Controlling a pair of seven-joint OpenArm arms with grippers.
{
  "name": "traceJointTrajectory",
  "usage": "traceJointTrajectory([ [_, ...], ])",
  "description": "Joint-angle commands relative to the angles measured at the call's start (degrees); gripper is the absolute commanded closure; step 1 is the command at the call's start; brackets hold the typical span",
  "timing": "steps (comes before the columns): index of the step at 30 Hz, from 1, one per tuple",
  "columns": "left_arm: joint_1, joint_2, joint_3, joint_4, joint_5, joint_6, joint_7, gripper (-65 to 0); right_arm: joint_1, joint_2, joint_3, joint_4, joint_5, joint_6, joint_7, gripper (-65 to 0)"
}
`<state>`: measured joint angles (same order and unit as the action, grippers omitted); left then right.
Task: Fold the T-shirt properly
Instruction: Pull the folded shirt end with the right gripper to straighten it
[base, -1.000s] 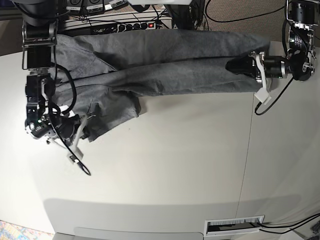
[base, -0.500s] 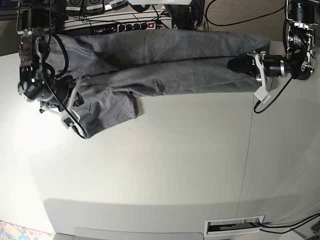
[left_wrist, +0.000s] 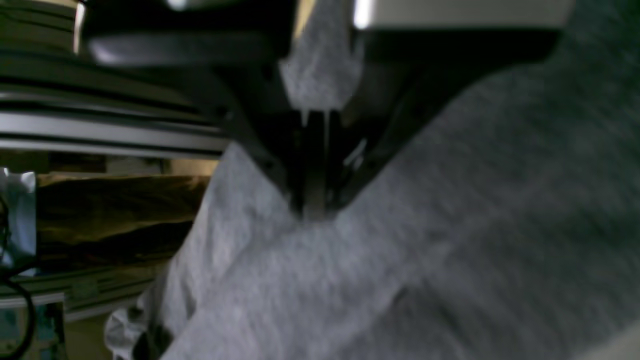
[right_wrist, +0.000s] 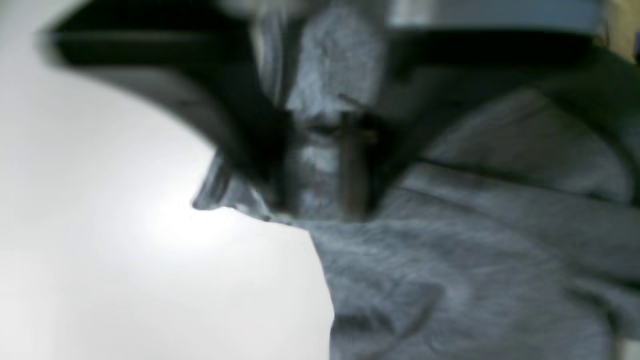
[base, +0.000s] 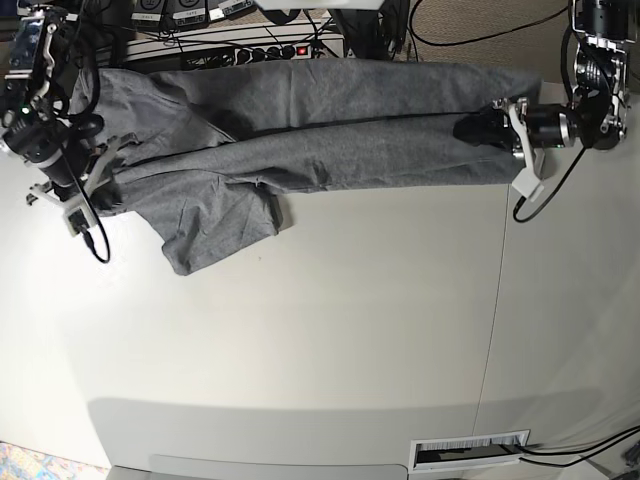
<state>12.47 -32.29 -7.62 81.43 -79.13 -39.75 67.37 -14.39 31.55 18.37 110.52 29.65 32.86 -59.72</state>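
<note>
The grey T-shirt (base: 340, 150) lies stretched in a long band across the far side of the white table (base: 330, 330), with one flap hanging toward me at the left (base: 215, 225). In the base view my left gripper (base: 478, 130) is at the band's right end, shut on the cloth. The left wrist view shows its fingers pressed together (left_wrist: 312, 212) with T-shirt (left_wrist: 450, 225) pinched between them. My right gripper (base: 100, 165) is at the left end. In its wrist view the jaws (right_wrist: 317, 210) stand apart over the T-shirt's (right_wrist: 450, 280) edge, with cloth showing in the gap.
A power strip (base: 270, 50) with a red light and several cables run along the table's back edge behind the shirt. A seam (base: 497, 300) crosses the table on the right. A labelled slot (base: 470, 452) sits at the front edge.
My right arm has travelled from the near flap toward the back left, leaving that end of the shirt in place, and its jaws have parted. The left gripper has barely moved.
</note>
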Motion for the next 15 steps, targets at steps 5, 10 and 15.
traceJointTrajectory([
  [5, 1.88, -0.87, -0.39, 0.76, -1.38, -0.25, -1.09, 0.0, 11.43, 1.29, -8.46, -9.11, -1.07, -0.33, 2.32, -26.2],
  [10, 2.82, -0.87, -0.39, 0.76, -1.31, -0.25, -1.42, 0.0, 21.53, 0.15, -15.5, -17.05, -4.66, -0.33, 2.4, -26.2],
  [15, 2.95, -0.87, -0.39, 0.76, -0.94, -0.25, -1.44, 0.0, 28.3, -2.12, -16.46, -25.14, -4.61, -0.33, 2.62, -26.2],
])
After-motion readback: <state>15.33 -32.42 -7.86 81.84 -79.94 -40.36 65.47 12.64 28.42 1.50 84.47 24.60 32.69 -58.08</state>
